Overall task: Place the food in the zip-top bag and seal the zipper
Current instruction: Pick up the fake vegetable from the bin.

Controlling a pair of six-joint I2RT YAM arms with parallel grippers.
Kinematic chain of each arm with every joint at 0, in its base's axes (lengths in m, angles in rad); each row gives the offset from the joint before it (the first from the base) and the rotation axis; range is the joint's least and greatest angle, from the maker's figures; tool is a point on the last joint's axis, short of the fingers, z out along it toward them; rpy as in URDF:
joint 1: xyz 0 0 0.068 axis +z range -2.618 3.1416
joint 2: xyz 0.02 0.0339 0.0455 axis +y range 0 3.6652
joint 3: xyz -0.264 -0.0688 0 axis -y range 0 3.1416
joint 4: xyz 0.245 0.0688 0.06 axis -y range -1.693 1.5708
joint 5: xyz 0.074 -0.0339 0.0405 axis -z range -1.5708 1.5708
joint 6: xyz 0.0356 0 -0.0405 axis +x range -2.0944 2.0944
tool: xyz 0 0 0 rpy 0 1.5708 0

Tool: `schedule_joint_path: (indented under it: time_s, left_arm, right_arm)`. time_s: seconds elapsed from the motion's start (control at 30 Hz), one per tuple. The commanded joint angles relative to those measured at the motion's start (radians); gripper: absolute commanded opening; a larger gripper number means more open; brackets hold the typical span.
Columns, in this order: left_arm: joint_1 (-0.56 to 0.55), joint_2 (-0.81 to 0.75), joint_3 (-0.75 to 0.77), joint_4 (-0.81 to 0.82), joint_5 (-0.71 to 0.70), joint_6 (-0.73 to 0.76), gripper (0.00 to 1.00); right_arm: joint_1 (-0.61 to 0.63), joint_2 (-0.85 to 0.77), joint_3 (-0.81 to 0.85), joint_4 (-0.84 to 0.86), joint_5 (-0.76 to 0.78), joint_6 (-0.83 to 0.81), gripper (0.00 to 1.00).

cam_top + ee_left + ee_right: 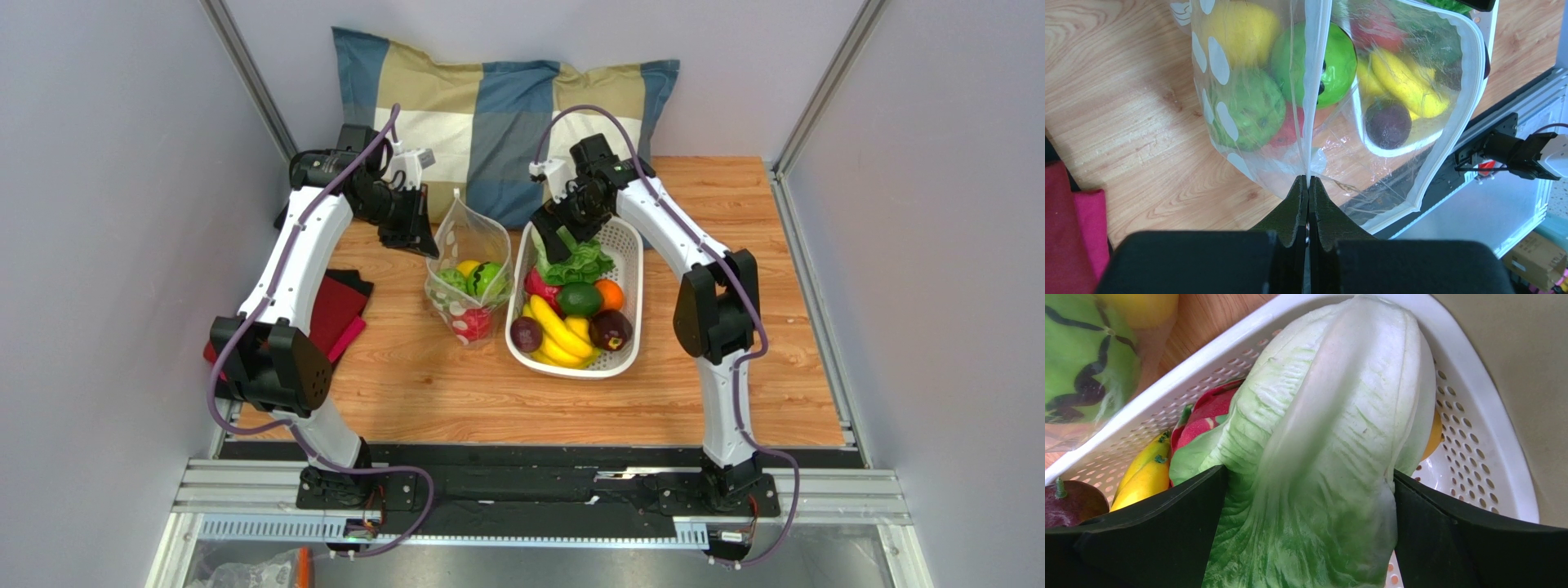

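Observation:
The zip-top bag stands left of the basket, its mouth held up. My left gripper is shut on its rim; in the left wrist view the clear film runs between the closed fingers. The zipper curves away on the right, unsealed. Inside the bag lie a yellow lemon, two round green fruits and a red apple. My right gripper is in the white basket, open around the leafy lettuce, with a finger on each side of it.
The basket also holds bananas, a dark plum, an orange and a green fruit. A checked pillow lies at the back. A red cloth lies by the left arm. Walls close both sides.

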Motion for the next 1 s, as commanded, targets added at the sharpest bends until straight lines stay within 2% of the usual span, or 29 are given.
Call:
schedule_joint_path:
  time_s: [0.0,0.07,0.1,0.13,0.2,0.23,0.3,0.33,0.53,0.7,0.77,0.97]
  left_arm:
    - [-0.003,-0.01,0.031,0.013,0.013,-0.003,0.0]
    - [-0.003,-0.012,0.03,0.011,0.014,-0.003,0.0]
    - [-0.003,-0.012,0.028,0.011,0.011,-0.001,0.0]
    - [-0.003,-0.01,0.03,0.011,0.011,-0.001,0.0]
    - [-0.005,-0.012,0.03,0.01,0.008,0.0,0.0]
    - [-0.003,-0.013,0.03,0.01,0.009,0.0,0.0]
    - [-0.003,-0.015,0.028,0.011,0.008,0.0,0.0]
    - [-0.003,-0.015,0.028,0.013,0.012,0.0,0.0]
    - [-0.005,-0.022,0.019,0.022,0.017,0.005,0.0]
    - [-0.014,-0.027,0.014,0.04,0.011,0.003,0.0]
    - [-0.023,-0.032,0.011,0.046,0.003,0.0,0.0]
    - [-0.069,-0.038,0.002,0.062,-0.017,0.006,0.0]
  right_arm:
    - [-0.009,0.051,0.022,-0.067,-0.013,0.026,1.0]
    - [-0.015,0.056,0.022,-0.074,-0.021,0.026,1.0]
    - [-0.009,0.06,0.025,-0.077,-0.024,0.026,0.96]
    - [-0.015,0.062,0.031,-0.087,-0.029,0.024,0.81]
    - [-0.027,0.059,0.063,-0.102,-0.055,0.026,0.6]
    - [-0.034,0.054,0.079,-0.12,-0.067,0.027,0.36]
    - [-0.058,0.021,0.114,-0.133,-0.107,0.035,0.16]
    - [-0.067,0.005,0.122,-0.136,-0.119,0.038,0.0]
    - [-0.107,-0.165,0.159,-0.143,-0.272,0.066,0.0]
    - [-0.104,-0.277,0.163,-0.092,-0.507,0.226,0.0]
    - [-0.093,-0.318,0.149,-0.004,-0.6,0.349,0.0]
    - [-0.012,-0.371,0.093,0.266,-0.742,0.613,0.0]
